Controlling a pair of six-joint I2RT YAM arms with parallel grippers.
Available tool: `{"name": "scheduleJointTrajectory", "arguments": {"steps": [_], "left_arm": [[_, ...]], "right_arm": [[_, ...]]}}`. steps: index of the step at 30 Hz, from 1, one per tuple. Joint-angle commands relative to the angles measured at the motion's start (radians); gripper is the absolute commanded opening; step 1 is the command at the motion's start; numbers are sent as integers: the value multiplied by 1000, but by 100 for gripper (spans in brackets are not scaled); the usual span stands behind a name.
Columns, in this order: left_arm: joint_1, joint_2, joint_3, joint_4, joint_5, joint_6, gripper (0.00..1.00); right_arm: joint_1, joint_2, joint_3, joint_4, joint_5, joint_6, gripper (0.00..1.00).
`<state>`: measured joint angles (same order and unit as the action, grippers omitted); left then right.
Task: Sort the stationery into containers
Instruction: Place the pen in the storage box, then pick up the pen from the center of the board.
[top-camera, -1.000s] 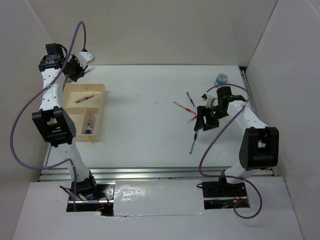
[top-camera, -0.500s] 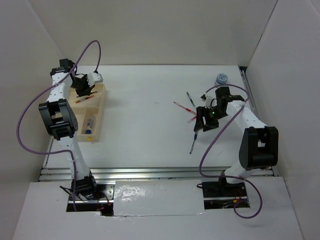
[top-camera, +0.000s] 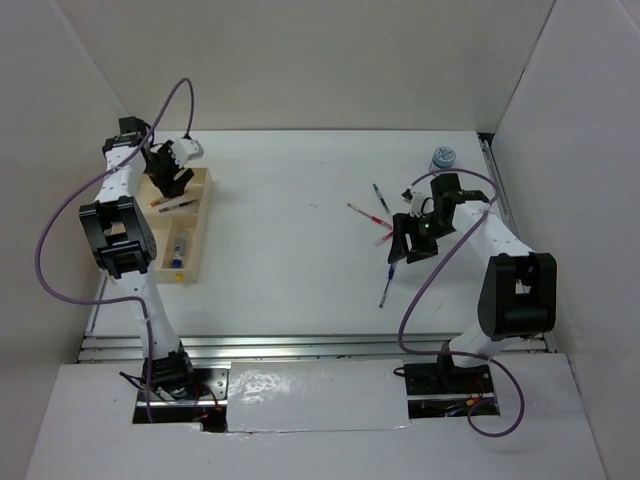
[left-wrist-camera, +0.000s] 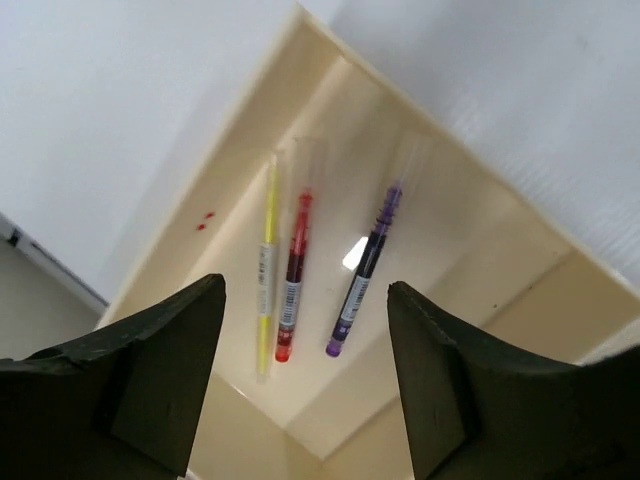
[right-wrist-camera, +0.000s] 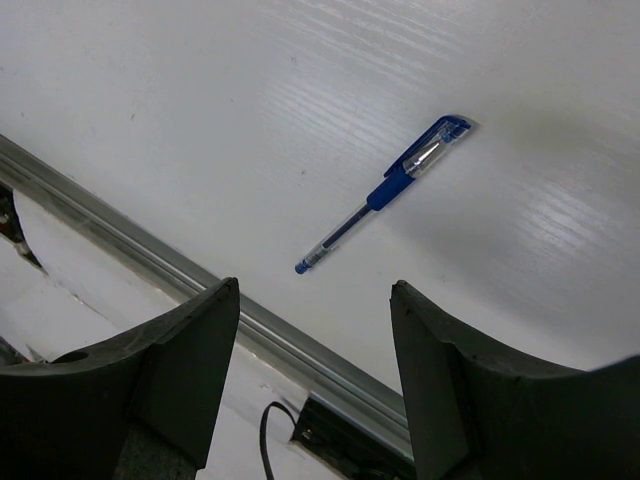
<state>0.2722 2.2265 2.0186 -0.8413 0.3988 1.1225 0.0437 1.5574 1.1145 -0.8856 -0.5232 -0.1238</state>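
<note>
My left gripper (top-camera: 172, 178) hangs open over the far compartment of the light-wood tray (top-camera: 208, 215), with nothing between its fingers. Below it in the left wrist view, a yellow pen (left-wrist-camera: 267, 270), a red pen (left-wrist-camera: 293, 275) and a dark purple pen (left-wrist-camera: 365, 270) lie side by side on the tray (left-wrist-camera: 180, 250) floor. My right gripper (top-camera: 410, 240) stands open and empty above the table at the right. A blue pen (right-wrist-camera: 385, 190) lies ahead of its fingers, also visible from above as the blue pen (top-camera: 386, 288). A red pen (top-camera: 368, 213) and a dark pen (top-camera: 381, 197) lie on the table beyond the right gripper.
A blue-and-white patterned roll (top-camera: 443, 158) sits at the far right corner. A small clear bottle (top-camera: 180, 248) with a blue cap lies in a nearer tray compartment. A metal rail (right-wrist-camera: 150, 240) runs along the table's near edge. White walls enclose the table.
My left arm swung from behind the tray to above its far compartment, then its jaws opened. The right arm has not moved.
</note>
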Motion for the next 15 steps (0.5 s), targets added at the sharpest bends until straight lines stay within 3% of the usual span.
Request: {"name": "scheduleJointTrajectory", "arguments": {"steps": [1,5,7,9,10,11,15], "left_arm": [[-28,-180,103,82,118,-349,77],[-178,-378,-6,88,182,-587,70],[-334,-539,-215,222,148,-715,70],[-525,-637,-446,370,5,-863,71],[-589,-698,-502,424,-158,-976,71],[-711,-709,-538,480,-228,-1031,70],[-951,-625,-569,456,-437,-1327,68]], "right_arm": [[1,-29,28,-3,-6,4,69],[-36,-57,11,19,-21,27,69],[-100,-60,8,27,-49,36,69],[-148,-54,11,22,-75,47,69],[-175,-50,14,16,-104,47,69],[-230,-45,16,11,-122,47,69],[-346,-52,2,10,-155,49,69]]}}
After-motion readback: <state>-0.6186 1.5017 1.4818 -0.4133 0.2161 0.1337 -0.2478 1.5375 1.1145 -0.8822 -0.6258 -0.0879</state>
